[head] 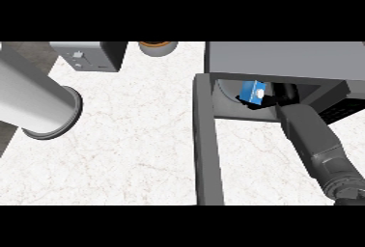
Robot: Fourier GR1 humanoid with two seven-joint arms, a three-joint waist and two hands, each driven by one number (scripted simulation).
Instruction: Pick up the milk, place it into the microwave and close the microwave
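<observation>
One blue milk carton (252, 91) sits inside the open microwave (285, 58), with the right hand (279, 96) curled round it. Pulling out carelessly could tip it, or the open door (206, 144) could catch the forearm.

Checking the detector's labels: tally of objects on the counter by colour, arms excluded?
Blue: 1, the milk carton inside the microwave
Grey: 3, the microwave, its open door, a toaster-like box
Brown: 1, a round thing at the far edge, cut off
Total: 5
</observation>
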